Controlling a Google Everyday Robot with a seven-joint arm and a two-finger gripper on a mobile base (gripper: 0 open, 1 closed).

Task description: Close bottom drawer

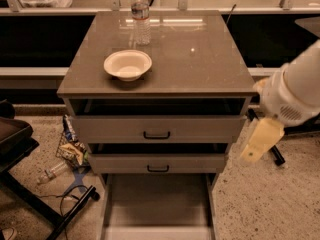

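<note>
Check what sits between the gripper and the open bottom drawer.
Camera view: only speckled floor lies between the gripper, hanging right of the cabinet, and the right side of the pulled-out bottom drawer.

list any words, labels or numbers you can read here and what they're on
No text can be read anywhere.
Water bottle: has a label band, too blurred to read.
Wrappers on the floor left of the cabinet: print too small to read.
Bowl, open bottom drawer: no markings show.
Tool, right of the cabinet beside the drawer fronts: no lettering shows.
</note>
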